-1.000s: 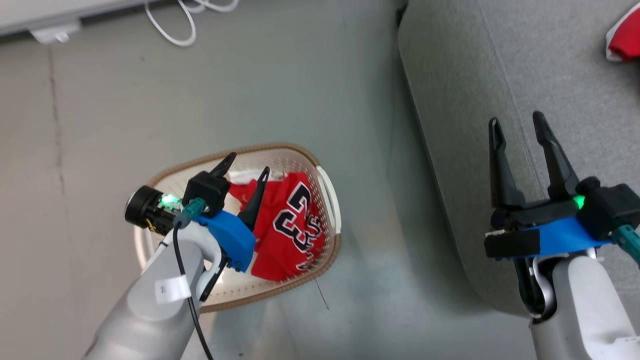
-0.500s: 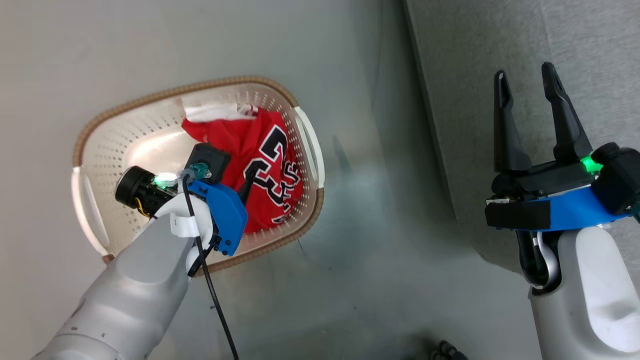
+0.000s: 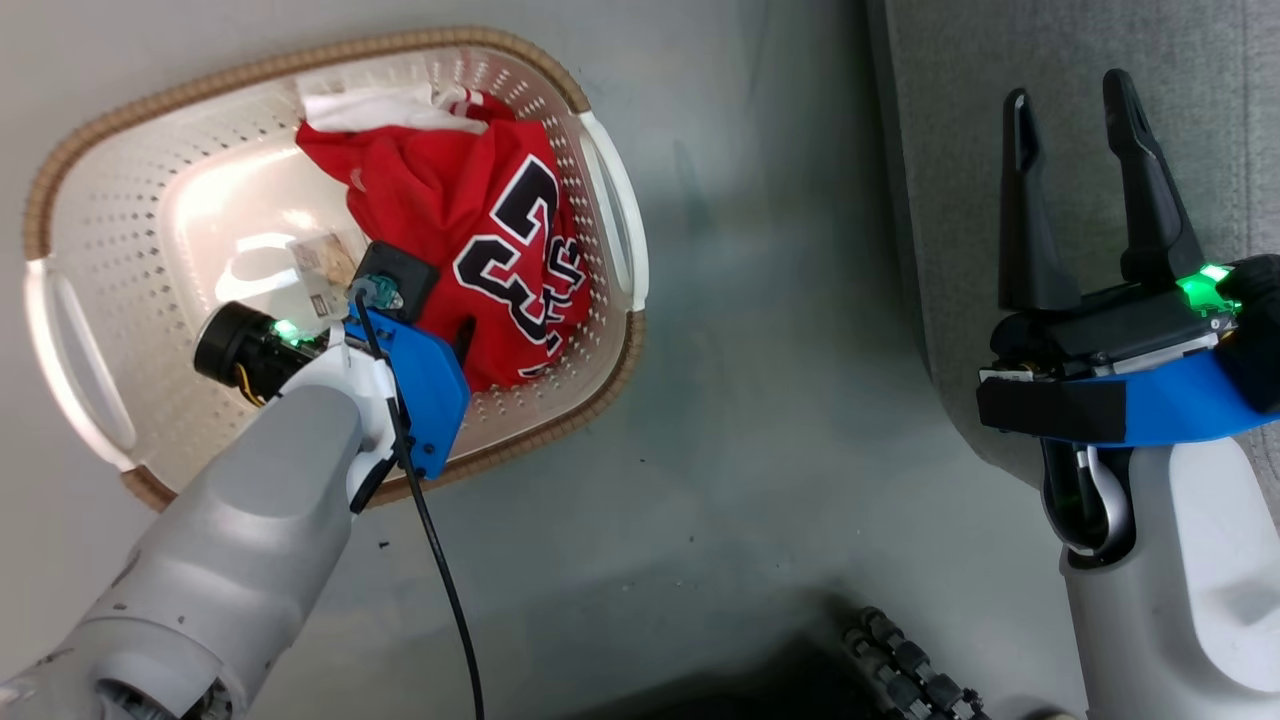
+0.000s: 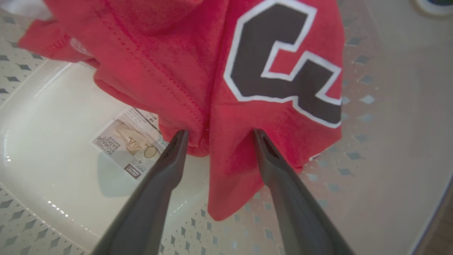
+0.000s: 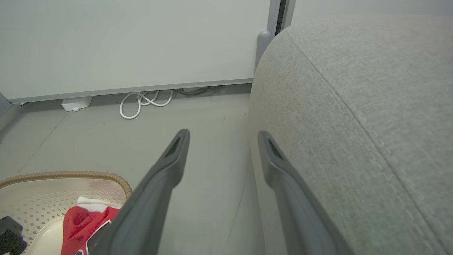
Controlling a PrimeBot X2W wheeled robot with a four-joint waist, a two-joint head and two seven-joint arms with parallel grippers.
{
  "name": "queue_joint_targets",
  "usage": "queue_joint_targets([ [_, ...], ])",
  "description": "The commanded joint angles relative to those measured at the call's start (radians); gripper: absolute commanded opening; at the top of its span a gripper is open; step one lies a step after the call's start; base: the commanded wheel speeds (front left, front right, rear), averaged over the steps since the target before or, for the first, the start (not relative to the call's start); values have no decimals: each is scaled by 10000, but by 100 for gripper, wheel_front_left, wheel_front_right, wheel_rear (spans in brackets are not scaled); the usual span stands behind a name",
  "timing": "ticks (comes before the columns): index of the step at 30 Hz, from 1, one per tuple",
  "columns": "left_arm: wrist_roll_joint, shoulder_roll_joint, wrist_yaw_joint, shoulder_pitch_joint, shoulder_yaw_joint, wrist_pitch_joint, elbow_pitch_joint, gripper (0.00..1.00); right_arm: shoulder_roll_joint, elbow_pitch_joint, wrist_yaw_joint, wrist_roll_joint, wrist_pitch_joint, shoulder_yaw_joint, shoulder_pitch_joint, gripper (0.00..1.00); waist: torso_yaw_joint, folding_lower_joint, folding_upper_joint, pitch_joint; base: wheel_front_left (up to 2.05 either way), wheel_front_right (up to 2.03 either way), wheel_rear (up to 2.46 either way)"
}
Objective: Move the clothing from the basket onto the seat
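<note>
The cream basket (image 3: 300,65) with a brown rim stands on the floor at the upper left of the head view. In it lies the clothing, a crumpled red jersey (image 3: 440,210) with a black "23" and a white fold at its far end. My left gripper (image 4: 220,134) reaches down into the basket, open, with its fingertips (image 4: 181,136) touching a hanging fold of the jersey (image 4: 198,81) that lies between them. A sticker (image 4: 129,143) shows on the basket floor. My right gripper (image 3: 1085,100) stands open and empty over the edge of the grey seat (image 3: 950,120).
Grey floor separates the basket from the seat (image 5: 354,106). A coiled white cable (image 5: 141,102) and a small white box (image 5: 76,103) lie by the far wall. A dark ribbed part of my base (image 3: 900,655) shows at the bottom edge of the head view.
The head camera has tilted down, so the basket looks bigger and higher. My left gripper has gone down into the basket onto the jersey. The right gripper has also gone down, open.
</note>
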Motion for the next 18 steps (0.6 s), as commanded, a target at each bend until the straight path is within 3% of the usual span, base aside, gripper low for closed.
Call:
queue_joint_targets([
  [1, -27, 38, -12, -236, -28, 0, 22, 100, 21, -47, 1, 79, -10, 3, -123, 100, -91, -2, 0, 224, 0, 0, 0],
  [11, -619, 10, -12, -782, -956, -258, 79, 100, 19, -198, 1, 110, -10, -100, -55, 100, -211, -2, 0, 856, 0, 0, 0],
  [12, -680, 16, -12, -806, -1040, -279, 84, 95, 19, -191, 1, 104, -10, -100, -64, 100, -211, -2, 0, 872, 0, 0, 0],
  [13, -753, 36, -12, -863, -1124, -285, 110, 42, 19, -188, 1, 92, -10, -96, -81, 100, -215, -2, 0, 886, 0, 0, 0],
  [15, -844, 46, -12, -954, -1291, -210, 201, 0, 19, -225, 1, 90, -10, -131, -145, 100, -226, -2, 0, 905, 0, 0, 0],
  [18, -980, 9, -12, -1021, -1469, -376, 233, 0, 16, -231, 1, 86, -10, -193, -204, 100, -206, -2, 0, 899, 0, 0, 0],
])
